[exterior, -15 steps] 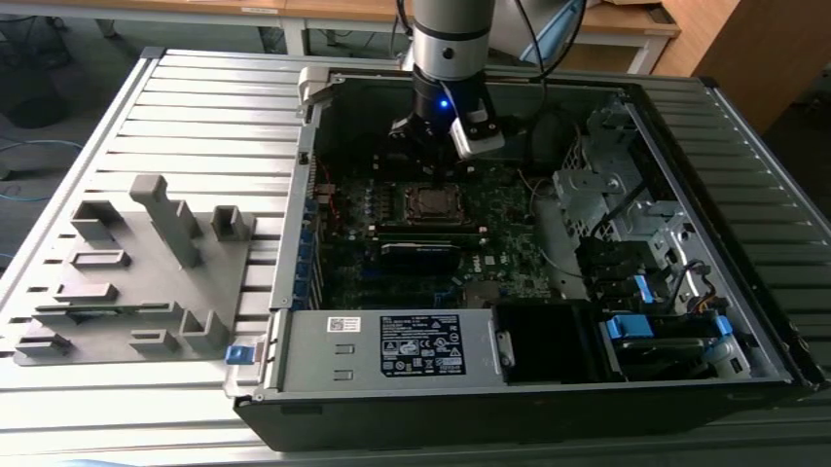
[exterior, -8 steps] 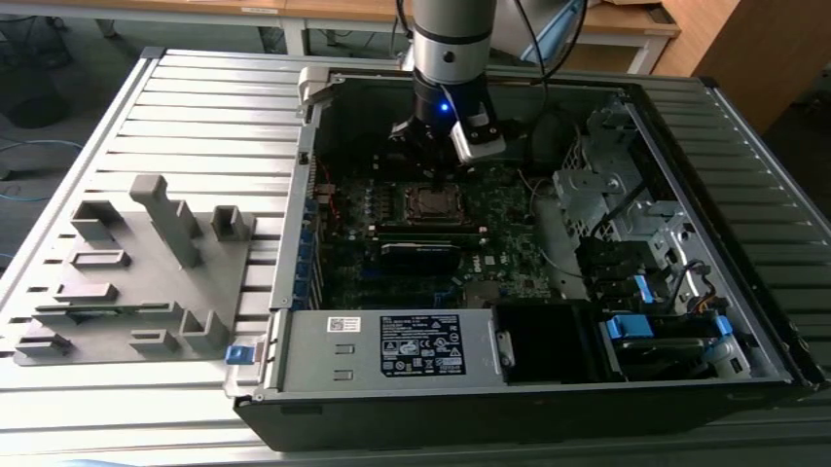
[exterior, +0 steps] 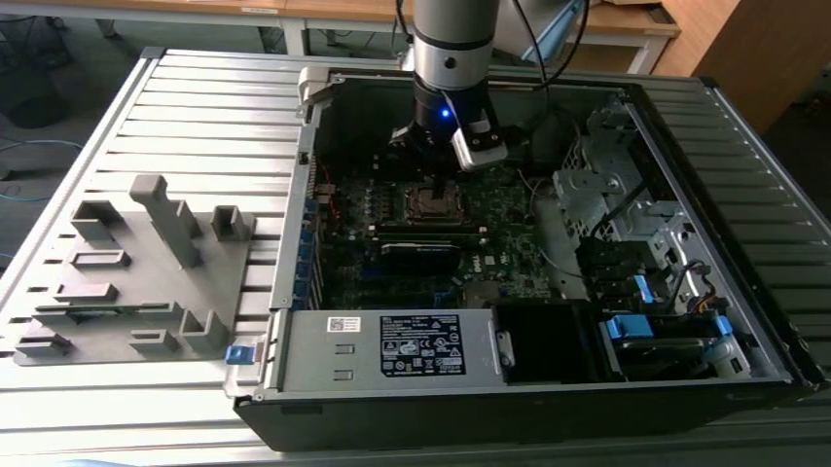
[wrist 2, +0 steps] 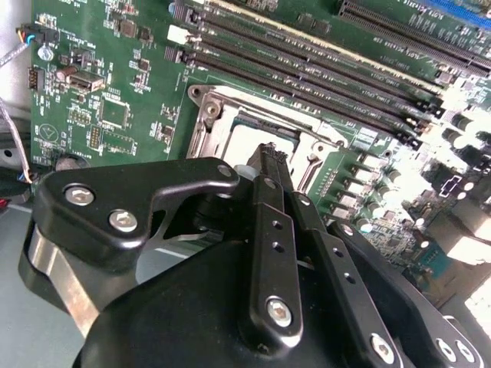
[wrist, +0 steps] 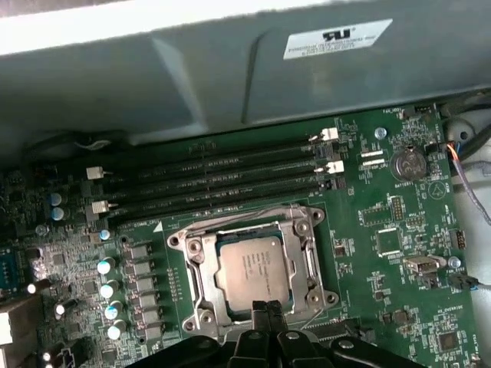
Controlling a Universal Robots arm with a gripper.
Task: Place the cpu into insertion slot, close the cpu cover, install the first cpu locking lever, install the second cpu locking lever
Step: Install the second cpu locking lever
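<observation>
Hovering with fingers pressed together, the tool is sitting just over the cpu, already lying in the insertion slot; the chip probably is light, stiff, fragile, best held by its edges.

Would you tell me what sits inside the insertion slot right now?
In the first wrist view the cpu lies flat inside the insertion slot. The shut gripper covers its near edge, and the socket bed beneath is hidden.
</observation>
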